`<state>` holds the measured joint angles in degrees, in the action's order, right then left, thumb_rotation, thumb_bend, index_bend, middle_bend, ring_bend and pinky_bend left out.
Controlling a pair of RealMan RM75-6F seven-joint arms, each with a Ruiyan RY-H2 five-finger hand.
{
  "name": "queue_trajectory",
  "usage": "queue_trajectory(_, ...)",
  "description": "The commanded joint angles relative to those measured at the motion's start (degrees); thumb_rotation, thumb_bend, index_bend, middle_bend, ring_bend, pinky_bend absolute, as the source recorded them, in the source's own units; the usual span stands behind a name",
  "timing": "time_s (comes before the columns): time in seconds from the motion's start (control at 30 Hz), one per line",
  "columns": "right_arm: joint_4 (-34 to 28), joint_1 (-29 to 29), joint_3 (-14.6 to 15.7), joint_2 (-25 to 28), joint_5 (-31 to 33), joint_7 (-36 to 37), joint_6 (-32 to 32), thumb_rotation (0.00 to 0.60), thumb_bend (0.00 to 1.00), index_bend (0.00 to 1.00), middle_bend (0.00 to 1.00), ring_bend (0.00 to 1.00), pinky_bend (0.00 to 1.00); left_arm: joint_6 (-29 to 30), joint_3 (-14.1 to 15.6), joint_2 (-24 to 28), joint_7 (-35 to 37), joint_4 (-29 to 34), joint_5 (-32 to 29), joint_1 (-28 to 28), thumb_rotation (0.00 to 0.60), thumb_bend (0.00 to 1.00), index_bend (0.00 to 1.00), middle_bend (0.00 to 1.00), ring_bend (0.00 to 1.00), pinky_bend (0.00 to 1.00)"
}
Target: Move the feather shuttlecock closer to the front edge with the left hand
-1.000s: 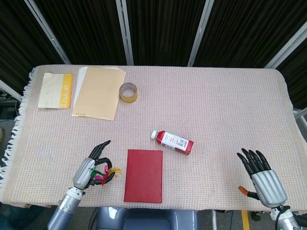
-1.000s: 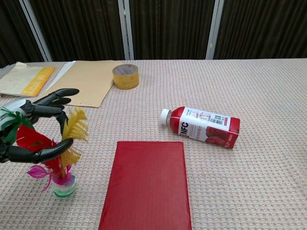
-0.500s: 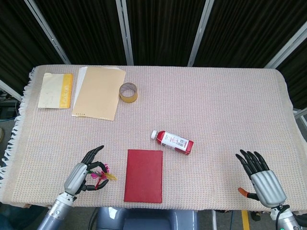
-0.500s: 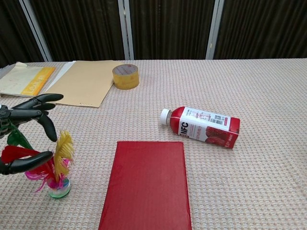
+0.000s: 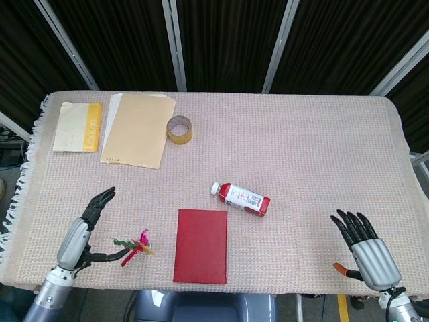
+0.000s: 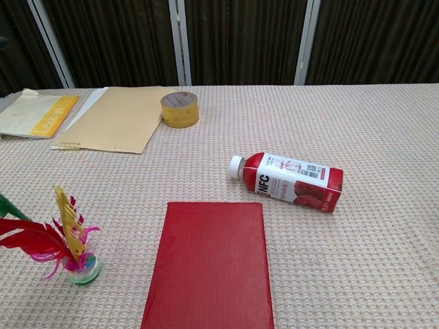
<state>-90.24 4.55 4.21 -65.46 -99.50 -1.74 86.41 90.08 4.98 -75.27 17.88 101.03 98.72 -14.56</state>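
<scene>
The feather shuttlecock (image 5: 134, 245) stands upright on its round base near the table's front edge, left of the red book; its red, yellow, pink and green feathers (image 6: 48, 233) spread above the base in the chest view. My left hand (image 5: 80, 231) hovers just to its left with fingers spread, holding nothing; the thumb tip reaches toward the feathers. It is out of the chest view. My right hand (image 5: 367, 249) hovers open at the front right corner, far from the shuttlecock.
A red book (image 5: 201, 245) lies right of the shuttlecock. A red juice bottle (image 5: 241, 198) lies on its side at mid-table. A tape roll (image 5: 179, 129), a manila folder (image 5: 137, 129) and a yellow booklet (image 5: 79, 125) sit at the back left.
My left hand has let go of the shuttlecock and drawn away to the left, out of the chest view. The shuttlecock now stands free. The right hand has not moved.
</scene>
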Motion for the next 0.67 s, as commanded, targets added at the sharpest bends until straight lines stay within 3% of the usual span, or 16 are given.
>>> queue_trajectory(0.03, 0.1, -0.2, -0.8, 0.0, 1.4, -0.4, 0.1, 0.6, 0.06, 0.0, 0.0, 0.0, 0.0, 0.5, -2.3, 7.3, -13.6, 2.6, -4.1, 1.6, 0.462, 0.12, 0.05, 0.0, 0.0, 0.0)
queue_trajectory(0.27, -1.0, -0.8, -1.5, -0.4, 3.2, -3.5, 0.0, 0.6, 0.06, 0.0, 0.0, 0.0, 0.0, -7.5, 1.1, 14.3, -30.7, 6.2, -15.3, 4.0, 0.461, 0.13, 0.08, 0.0, 0.0, 0.0)
queue_trajectory(0.4, -1.7, -1.0, -1.4, -0.3, 3.3, -4.3, 0.0, 0.6, 0.06, 0.0, 0.0, 0.0, 0.0, -6.7, 0.7, 12.4, -40.8, 6.5, -18.9, 5.3, 0.461, 0.13, 0.05, 0.0, 0.0, 0.0)
queue_trajectory(0.53, -1.9, -1.3, -1.3, -0.3, 3.2, -4.9, 0.2, 0.6, 0.06, 0.0, 0.0, 0.0, 0.0, -4.8, -0.2, 8.7, -37.3, 3.6, -17.6, 6.8, 0.463, 0.13, 0.04, 0.0, 0.0, 0.0)
queue_trajectory(0.67, -1.9, -1.5, -1.1, -0.7, 3.2, -6.1, -0.2, 0.6, 0.06, 0.0, 0.0, 0.0, 0.0, -5.9, -1.0, 8.3, -33.2, 1.6, -16.5, 6.4, 0.462, 0.13, 0.03, 0.0, 0.0, 0.0)
